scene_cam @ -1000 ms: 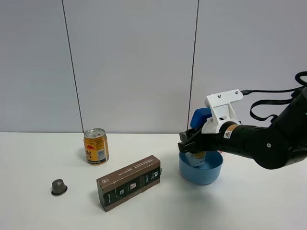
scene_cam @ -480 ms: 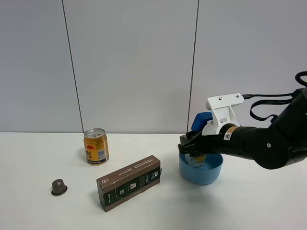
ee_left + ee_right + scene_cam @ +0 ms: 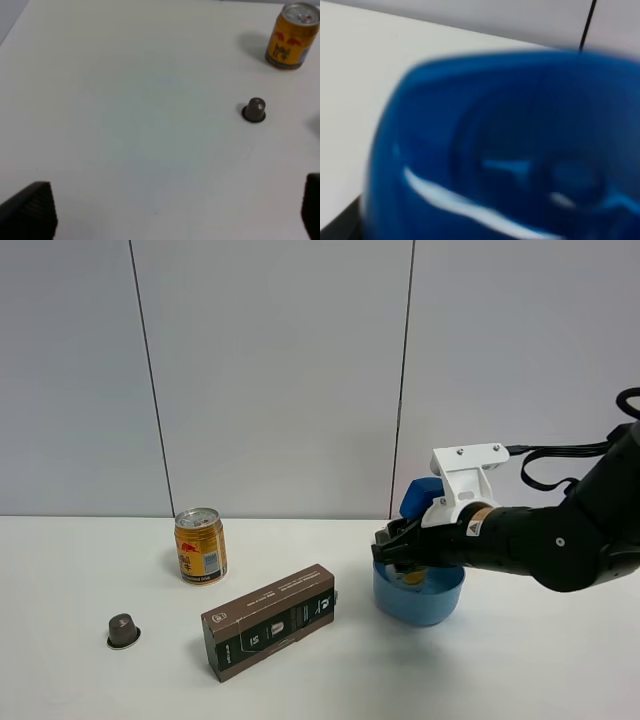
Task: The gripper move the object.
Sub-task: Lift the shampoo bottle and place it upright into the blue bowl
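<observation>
My right gripper (image 3: pixel 398 549) is shut on the shampoo bottle. Only the bottle's blue cap (image 3: pixel 421 497) and a bit of its yellow label show behind the black jaws. The bottle's lower end sits inside the blue bowl (image 3: pixel 419 602) at the right of the table. In the right wrist view the blue cap (image 3: pixel 510 150) fills the picture, blurred and very close. My left gripper (image 3: pixel 170 207) is open and empty above bare table; only its two dark fingertips (image 3: pixel 30 210) show at the picture's corners.
A gold-and-red drink can (image 3: pixel 200 546) stands at the back left, also in the left wrist view (image 3: pixel 292 36). A long dark brown box (image 3: pixel 270 621) lies left of the bowl. A small dark capsule (image 3: pixel 123 630) sits at the front left (image 3: pixel 254 110).
My right gripper has sunk a little and shifted slightly right, taking the bottle deeper into the blue bowl. Nothing else has moved.
</observation>
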`<state>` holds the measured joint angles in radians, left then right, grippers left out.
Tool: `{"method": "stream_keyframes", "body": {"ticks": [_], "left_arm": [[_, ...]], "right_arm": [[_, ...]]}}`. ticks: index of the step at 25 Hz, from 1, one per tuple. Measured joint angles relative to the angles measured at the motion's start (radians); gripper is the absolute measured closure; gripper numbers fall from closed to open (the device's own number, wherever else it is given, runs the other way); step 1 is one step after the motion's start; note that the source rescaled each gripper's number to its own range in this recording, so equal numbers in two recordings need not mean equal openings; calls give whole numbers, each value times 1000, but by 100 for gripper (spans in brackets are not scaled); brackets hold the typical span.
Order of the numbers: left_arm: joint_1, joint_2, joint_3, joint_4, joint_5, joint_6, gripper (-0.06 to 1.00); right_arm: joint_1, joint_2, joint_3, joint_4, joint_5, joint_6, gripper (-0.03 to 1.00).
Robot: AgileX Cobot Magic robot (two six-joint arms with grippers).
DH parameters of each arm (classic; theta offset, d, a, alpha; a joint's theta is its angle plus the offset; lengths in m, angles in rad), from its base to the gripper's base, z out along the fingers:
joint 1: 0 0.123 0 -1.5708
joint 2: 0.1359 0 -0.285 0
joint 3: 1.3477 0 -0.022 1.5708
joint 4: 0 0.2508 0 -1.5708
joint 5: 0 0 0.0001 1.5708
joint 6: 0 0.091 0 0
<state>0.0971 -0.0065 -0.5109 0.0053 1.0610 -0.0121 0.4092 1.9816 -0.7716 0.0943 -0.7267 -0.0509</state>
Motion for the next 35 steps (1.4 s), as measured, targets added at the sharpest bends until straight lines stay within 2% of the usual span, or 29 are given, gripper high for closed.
{"method": "stream_keyframes", "body": {"ticks": [18, 27, 35], "left_arm": [[0, 0, 0, 0, 0, 0, -6], [0, 0, 0, 0, 0, 0, -6], [0, 0, 0, 0, 0, 0, -6]], "right_arm": [[0, -19, 0, -6, 35, 0, 90], [0, -150, 1, -26, 104, -2, 90], [0, -276, 2, -26, 109, -59, 90]]}}
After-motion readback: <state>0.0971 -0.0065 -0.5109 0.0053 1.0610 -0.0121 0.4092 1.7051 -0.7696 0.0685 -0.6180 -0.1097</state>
